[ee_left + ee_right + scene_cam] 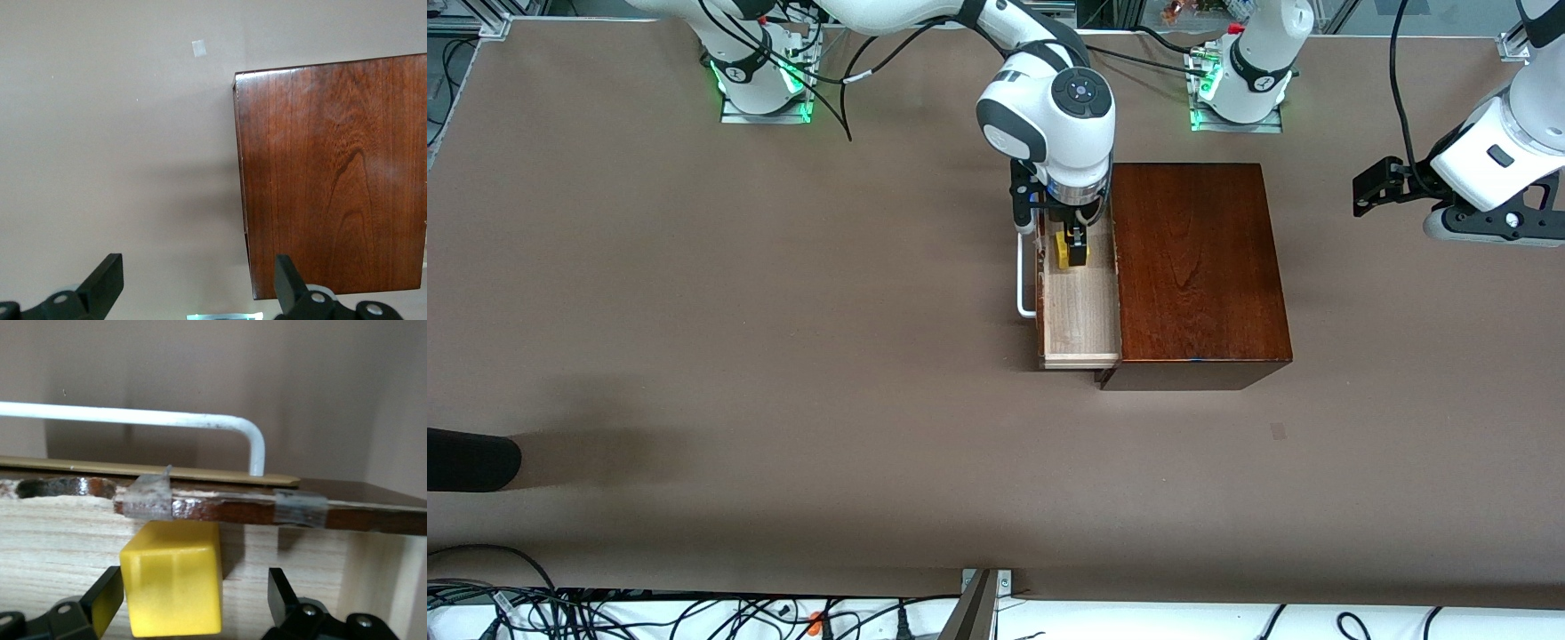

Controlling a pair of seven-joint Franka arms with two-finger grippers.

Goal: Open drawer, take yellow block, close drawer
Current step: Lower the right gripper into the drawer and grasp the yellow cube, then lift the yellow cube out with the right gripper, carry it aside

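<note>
The drawer point(1080, 311) of the dark wooden box point(1199, 271) is pulled out toward the right arm's end, its white handle point(1024, 284) outermost. The yellow block point(1069, 252) sits on the pale drawer floor, in the part farther from the front camera. My right gripper point(1074, 244) is down in the drawer, open, with its fingers on either side of the block. In the right wrist view the block point(173, 587) lies between the fingers: one touches it, the other stands off with a gap. The drawer front point(233, 507) and handle point(133, 417) lie just past it. My left gripper point(1374, 187) is open and empty.
The left arm waits above the table at its own end, beside the box point(333, 173). A small tape mark point(1278, 431) lies on the table nearer the front camera than the box. A black object point(471, 460) pokes in at the table's edge at the right arm's end.
</note>
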